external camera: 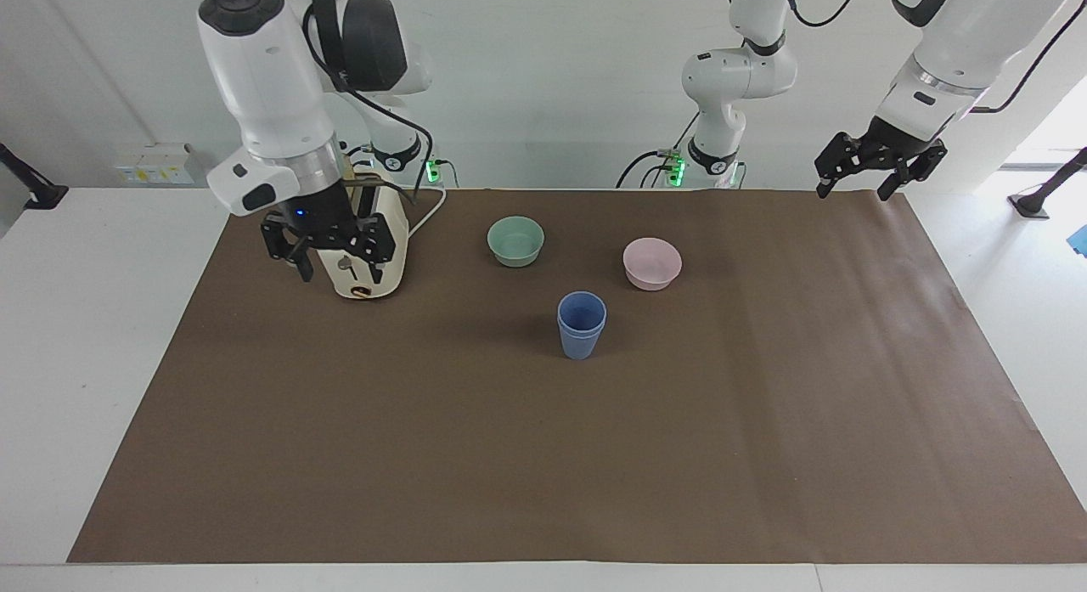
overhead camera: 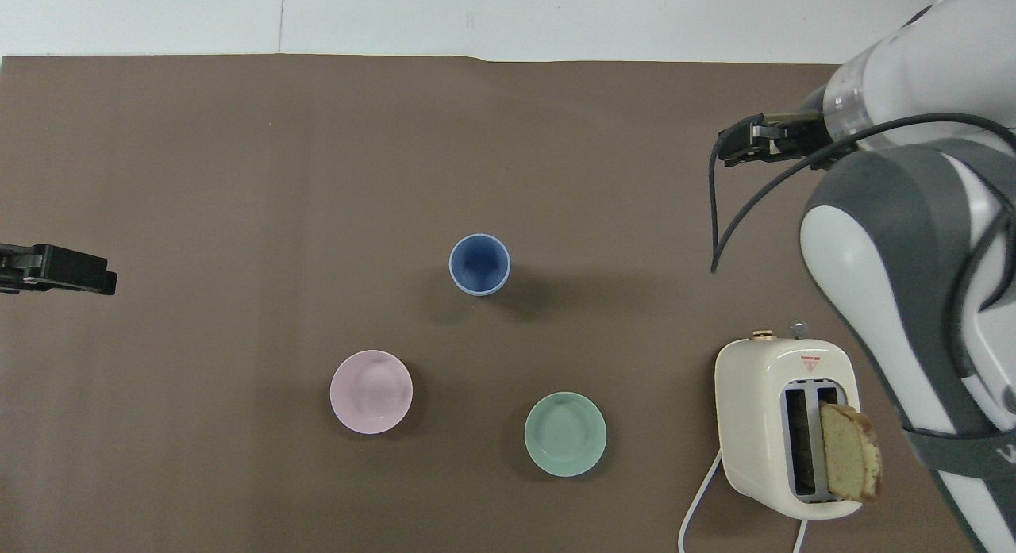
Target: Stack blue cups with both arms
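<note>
Stacked blue cups (external camera: 582, 324) stand mid-mat (external camera: 543, 456) (both grippers raised, apart).

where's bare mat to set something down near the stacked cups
Bare mat borders the blue cups farther from the robots and toward the left arm's end. Crowded nearer the robots: green bowl, pink bowl, toaster behind the right gripper.

White jointed arms (external camera: 272, 82), dark grey joint covers, black looping cables, black two-finger claws, green base lights.
</note>
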Motion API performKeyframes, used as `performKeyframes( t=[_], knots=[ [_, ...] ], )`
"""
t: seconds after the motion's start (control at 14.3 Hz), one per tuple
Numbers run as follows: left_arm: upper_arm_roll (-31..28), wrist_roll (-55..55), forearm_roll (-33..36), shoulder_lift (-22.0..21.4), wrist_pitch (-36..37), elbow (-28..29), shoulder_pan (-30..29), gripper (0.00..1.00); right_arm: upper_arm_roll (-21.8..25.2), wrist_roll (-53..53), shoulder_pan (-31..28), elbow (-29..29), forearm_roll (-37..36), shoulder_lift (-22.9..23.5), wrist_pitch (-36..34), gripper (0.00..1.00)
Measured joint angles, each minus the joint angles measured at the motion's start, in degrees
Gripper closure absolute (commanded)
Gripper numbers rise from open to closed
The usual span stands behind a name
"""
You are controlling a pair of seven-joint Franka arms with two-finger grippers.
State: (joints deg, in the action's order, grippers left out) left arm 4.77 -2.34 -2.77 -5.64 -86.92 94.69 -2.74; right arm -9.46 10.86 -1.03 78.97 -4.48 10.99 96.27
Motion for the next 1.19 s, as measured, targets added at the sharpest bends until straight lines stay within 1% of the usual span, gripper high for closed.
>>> performKeyframes(
  t=[0.14,0.28,0.56,0.84,1.19],
  knots=[
    [0.0,0.0,0.0,0.0,0.0,0.0,0.0,0.0,0.1,-2.4,-2.1,0.0,0.0,-1.9,-2.2,0.0],
    [0.0,0.0,0.0,0.0,0.1,0.0,0.0,0.0,0.2,-3.8,-3.3,0.0,0.0,-2.7,-2.7,0.0],
    [-0.1,0.0,0.0,0.0,1.5,0.0,0.0,0.0,0.2,-4.4,-5.2,0.0,0.8,-2.8,-2.7,0.0],
    [-0.1,-0.4,0.0,0.0,-0.7,0.0,0.0,0.0,0.2,-7.2,-8.3,0.0,1.9,-2.8,-2.7,0.0],
    [-0.3,-6.4,0.0,0.0,-1.4,0.0,-1.1,0.0,-0.2,-7.3,-8.7,0.0,2.1,-3.9,-2.6,0.0]
  ],
)
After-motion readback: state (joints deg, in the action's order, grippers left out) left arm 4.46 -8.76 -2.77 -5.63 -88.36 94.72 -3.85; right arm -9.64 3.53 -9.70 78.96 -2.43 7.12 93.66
